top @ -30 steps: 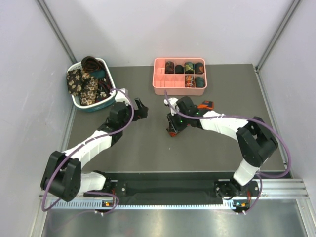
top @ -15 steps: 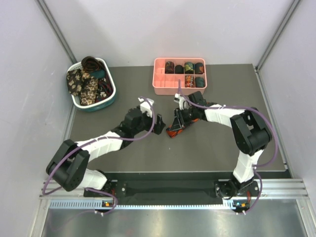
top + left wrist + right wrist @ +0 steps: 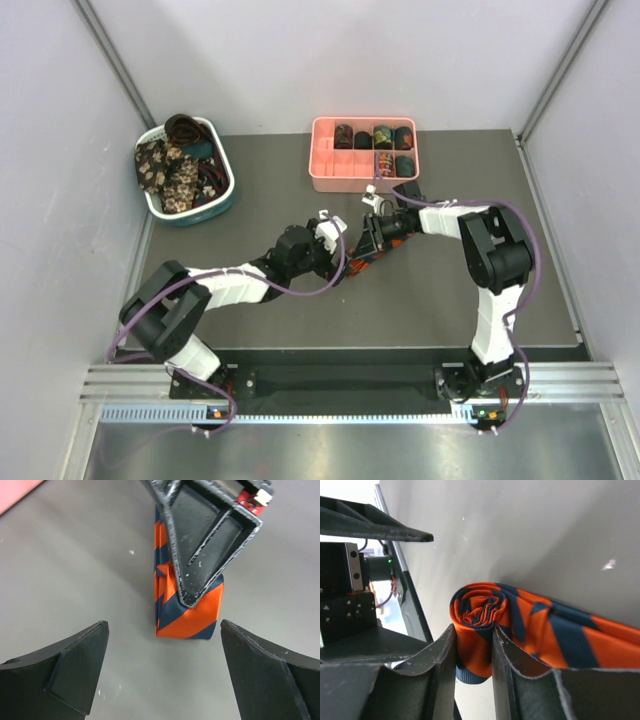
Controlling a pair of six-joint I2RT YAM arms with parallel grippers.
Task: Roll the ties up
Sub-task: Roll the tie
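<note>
An orange-and-navy striped tie (image 3: 352, 266) lies on the dark table, one end wound into a small coil (image 3: 481, 606). My right gripper (image 3: 474, 630) is shut on that coil, a finger on each side; the unrolled strip (image 3: 580, 635) trails off to the right. In the top view the right gripper (image 3: 368, 244) points down at the tie in mid-table. My left gripper (image 3: 164, 623) is open wide, just short of the tie's folded end (image 3: 189, 616), its fingers apart from the cloth. The left gripper (image 3: 336, 252) sits right beside the right one. A right finger (image 3: 200, 545) covers the tie's upper part.
A pink compartment tray (image 3: 330, 172) at the back holds several rolled ties (image 3: 383, 135). A white-and-teal basket (image 3: 224, 200) at the back left is piled with loose ties (image 3: 168, 170). The two wrists crowd together in mid-table.
My left arm has swung right from beside the basket to the striped tie, still open. The right arm has folded its elbow inward, keeping its grip on the coil.
</note>
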